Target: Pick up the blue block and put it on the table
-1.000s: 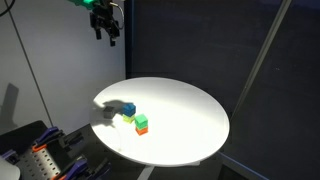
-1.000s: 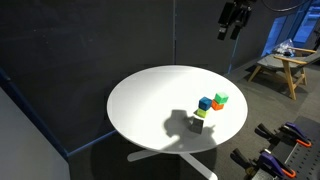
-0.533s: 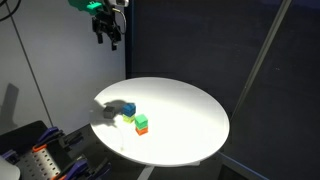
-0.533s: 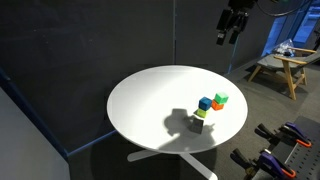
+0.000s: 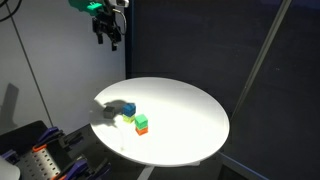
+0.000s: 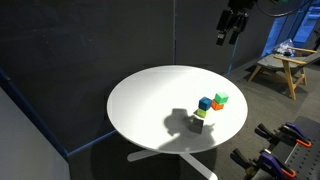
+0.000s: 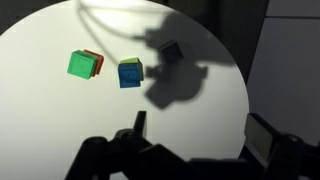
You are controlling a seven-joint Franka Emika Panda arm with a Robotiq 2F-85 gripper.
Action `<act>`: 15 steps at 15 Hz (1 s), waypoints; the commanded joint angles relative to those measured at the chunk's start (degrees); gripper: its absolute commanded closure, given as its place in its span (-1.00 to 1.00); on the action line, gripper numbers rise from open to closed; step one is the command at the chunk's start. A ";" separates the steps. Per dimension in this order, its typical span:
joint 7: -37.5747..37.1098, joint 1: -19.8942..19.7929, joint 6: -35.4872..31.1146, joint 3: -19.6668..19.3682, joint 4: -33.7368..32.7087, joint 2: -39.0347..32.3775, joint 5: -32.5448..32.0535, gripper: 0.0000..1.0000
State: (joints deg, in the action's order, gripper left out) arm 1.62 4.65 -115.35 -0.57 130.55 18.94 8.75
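1. Dark panelled walls closed in a round white table (image 5: 190,125).
2. The blue block (image 7: 130,73) stood between the table's middle and its edge, apparently atop a yellow-green cube (image 6: 200,114) (in the wrist view only a thin lime fringe showed around it).
3. At its 9 o'clock in the wrist view sat the green cube (image 7: 82,64) on an orange cube (image 7: 97,61), close but apart. At its 3 o'clock fell the arm's shadow (image 7: 175,80).
4. The gripper (image 5: 107,33) hung high above the table, its fingers spread wide and holding nothing.
5. The block lay toward 11 o'clock from the gripper's midline, so the approach needed centring first and then a straight descent. The fingers would probably best meet two flat faces, on the axis clear of the green cube. A vertical lift should leave the cube beneath undisturbed.
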 commanded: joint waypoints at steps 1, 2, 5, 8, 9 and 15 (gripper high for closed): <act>1.86 -0.55 -0.17 -0.04 -0.64 -0.36 1.11 -1.00; 1.86 -0.55 -0.17 -0.04 -0.64 -0.36 1.11 -1.00; 1.87 -0.56 -0.17 -0.04 -0.65 -0.39 1.11 -1.00; 0.23 -0.71 0.19 0.63 -0.10 -0.16 0.20 -1.00; 0.22 -0.70 0.18 0.67 -0.04 -0.21 0.20 -1.00; 0.22 -0.69 0.18 0.73 -0.03 -0.38 0.19 -1.00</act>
State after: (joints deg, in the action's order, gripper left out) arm 1.67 4.62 -115.35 -0.42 130.64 18.59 8.75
